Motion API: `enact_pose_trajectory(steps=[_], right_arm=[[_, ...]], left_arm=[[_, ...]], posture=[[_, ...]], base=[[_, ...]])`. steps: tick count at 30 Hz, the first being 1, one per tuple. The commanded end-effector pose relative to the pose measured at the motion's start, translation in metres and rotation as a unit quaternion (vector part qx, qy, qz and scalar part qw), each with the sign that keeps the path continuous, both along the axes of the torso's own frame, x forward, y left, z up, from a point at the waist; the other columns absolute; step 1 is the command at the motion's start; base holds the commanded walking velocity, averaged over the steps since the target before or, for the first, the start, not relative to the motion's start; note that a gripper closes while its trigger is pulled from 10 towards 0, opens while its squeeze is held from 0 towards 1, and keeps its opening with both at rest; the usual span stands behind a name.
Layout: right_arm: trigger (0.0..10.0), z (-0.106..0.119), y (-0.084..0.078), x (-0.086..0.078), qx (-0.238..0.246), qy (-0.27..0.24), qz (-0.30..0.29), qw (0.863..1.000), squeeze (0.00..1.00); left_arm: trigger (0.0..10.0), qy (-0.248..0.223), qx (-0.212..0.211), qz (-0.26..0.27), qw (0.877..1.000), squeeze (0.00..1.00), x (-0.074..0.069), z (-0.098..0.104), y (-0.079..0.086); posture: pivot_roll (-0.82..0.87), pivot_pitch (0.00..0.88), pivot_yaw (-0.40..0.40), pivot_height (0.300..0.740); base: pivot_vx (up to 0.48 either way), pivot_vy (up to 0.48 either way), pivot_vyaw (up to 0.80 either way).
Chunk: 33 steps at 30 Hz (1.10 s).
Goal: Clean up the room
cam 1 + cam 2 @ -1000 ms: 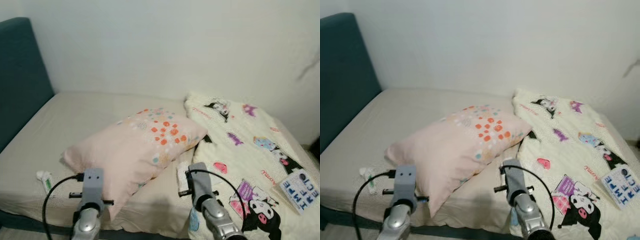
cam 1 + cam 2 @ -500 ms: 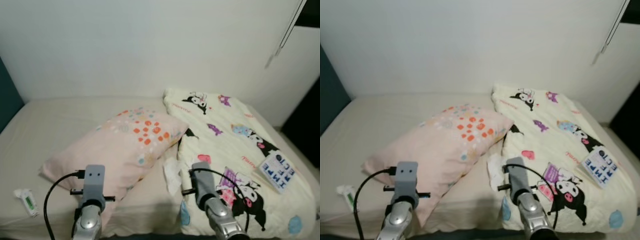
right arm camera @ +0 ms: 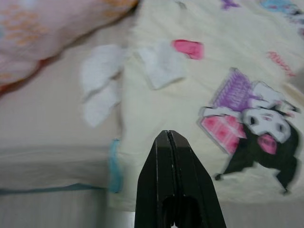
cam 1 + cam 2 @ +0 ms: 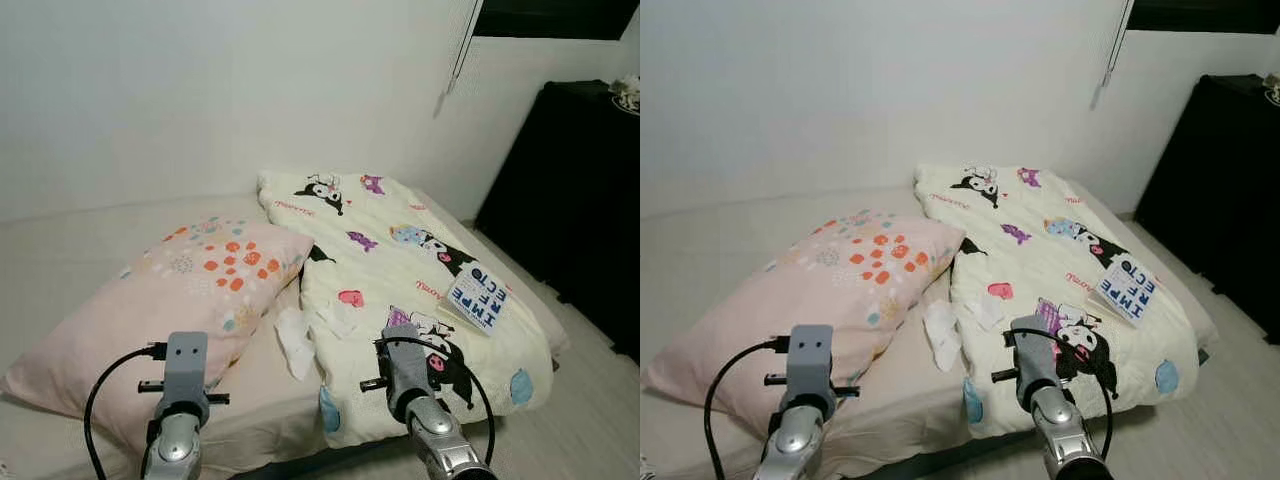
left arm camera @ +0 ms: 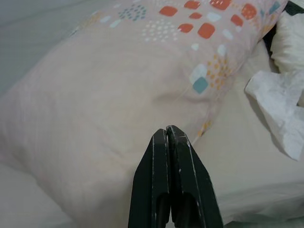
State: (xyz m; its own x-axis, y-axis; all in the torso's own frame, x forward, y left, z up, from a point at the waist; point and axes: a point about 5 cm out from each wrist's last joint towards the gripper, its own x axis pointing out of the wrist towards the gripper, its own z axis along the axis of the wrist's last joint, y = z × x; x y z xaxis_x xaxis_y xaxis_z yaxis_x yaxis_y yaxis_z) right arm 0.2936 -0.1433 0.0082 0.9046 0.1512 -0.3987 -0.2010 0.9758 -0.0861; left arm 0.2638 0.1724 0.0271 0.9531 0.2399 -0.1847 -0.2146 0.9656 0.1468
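Now both claws, left claw [image 5: 167, 130] and right claw [image 3: 167, 134], pressed together (empty), above the pillow and the blanket.

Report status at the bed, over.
Both end effectors shut, empty: left over the pillow, right over the cartoon blanket. Crumpled tissues and a booklet lie on the bed. Nothing blocking.

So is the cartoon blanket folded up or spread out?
Spread out: the blanket lies flat along the bed, its edge hanging over the side.
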Motion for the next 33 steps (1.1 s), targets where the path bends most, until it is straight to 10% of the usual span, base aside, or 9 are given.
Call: enact_pose_trajectory(steps=[1,33], right_arm=[[10.0,-0.0011,-0.0004,-0.0008,0.0,0.005,0.0,1.0,0.0],[10.0,0.0015,-0.0008,0.0015,0.007,0.007,0.016,1.0,0.0]], left_arm=[[10.0,0.005,-0.007,-0.006,1.0,0.0,-0.0035,-0.0027,-0.0042],[10.0,-0.008,-0.02,0.011,1.0,0.0,-0.0052,-0.0003,-0.0054]], posture=[[0.03,0.046,-0.068,0.74],[0.03,0.046,-0.073,0.74]], base=[[0.0,0.0,0.0],[0.201,0.0,0.0]])
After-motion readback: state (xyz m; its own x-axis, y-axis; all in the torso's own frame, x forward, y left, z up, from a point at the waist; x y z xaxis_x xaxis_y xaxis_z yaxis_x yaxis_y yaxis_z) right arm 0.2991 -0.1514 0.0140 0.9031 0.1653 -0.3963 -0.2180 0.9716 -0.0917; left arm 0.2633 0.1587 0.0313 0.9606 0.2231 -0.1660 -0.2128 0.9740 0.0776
